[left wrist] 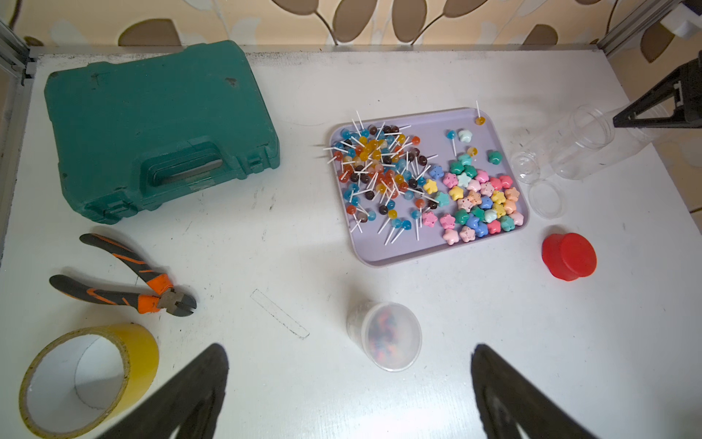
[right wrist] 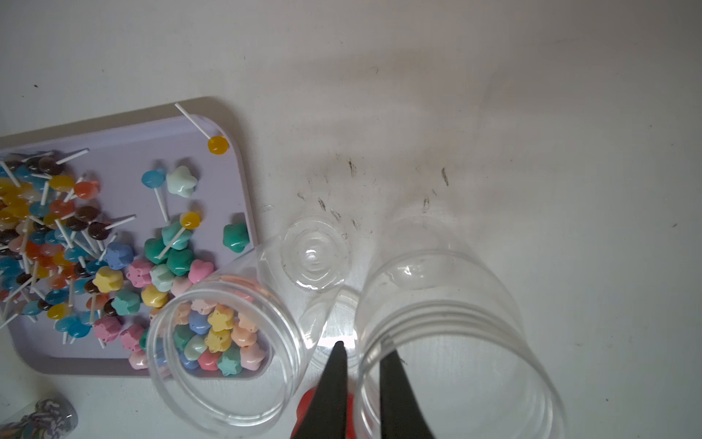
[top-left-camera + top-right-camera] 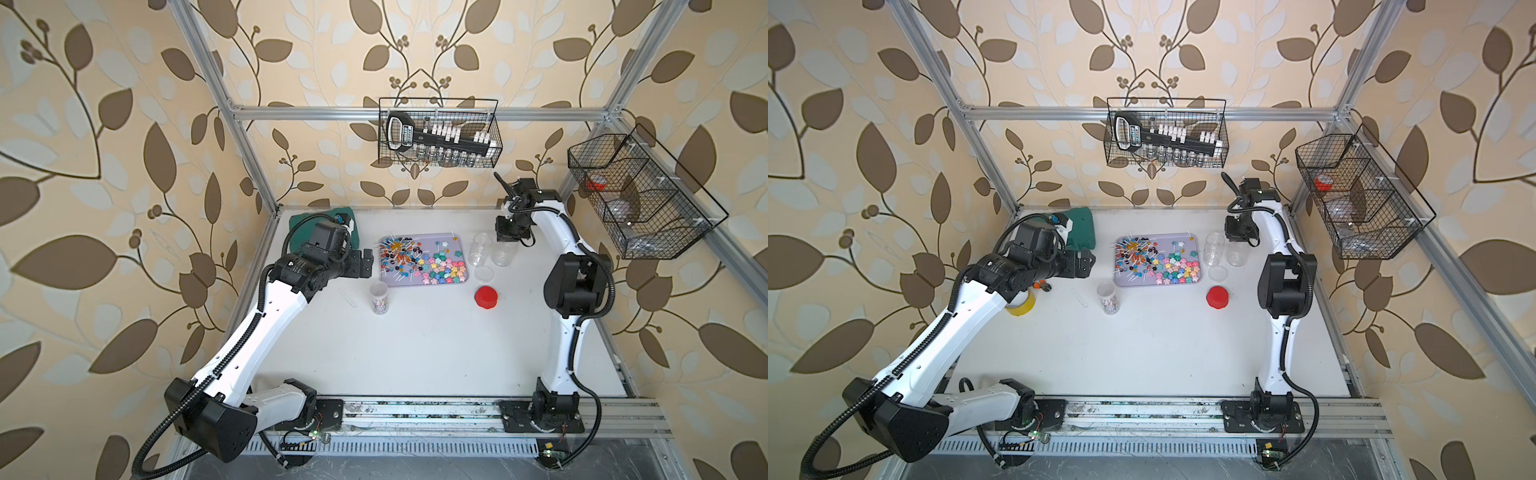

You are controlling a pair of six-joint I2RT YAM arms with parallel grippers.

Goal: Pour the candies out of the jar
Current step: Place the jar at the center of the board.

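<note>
Lollipops and star-shaped candies (image 3: 419,262) (image 1: 418,178) (image 2: 95,247) lie spread on a lilac tray (image 3: 424,285) (image 1: 399,251). Two clear jars stand upright and empty right of the tray (image 3: 480,248) (image 3: 503,253). My right gripper (image 2: 362,344) (image 3: 506,239) straddles the rim of the jar farther from the tray (image 2: 456,342), one finger inside and one outside, jaws slightly open. A smaller lidded jar (image 3: 379,297) (image 1: 387,336) with rainbow candies stands in front of the tray. My left gripper (image 1: 349,347) (image 3: 368,261) hovers wide open left of the tray, holding nothing.
A red lid (image 3: 486,297) (image 1: 568,256) and a clear lid (image 3: 484,273) (image 1: 546,199) lie right of the tray. A green case (image 1: 159,129), orange-handled cutters (image 1: 125,281) and a yellow tape roll (image 1: 87,380) sit at the left. Wire baskets (image 3: 438,133) (image 3: 640,195) hang on the walls.
</note>
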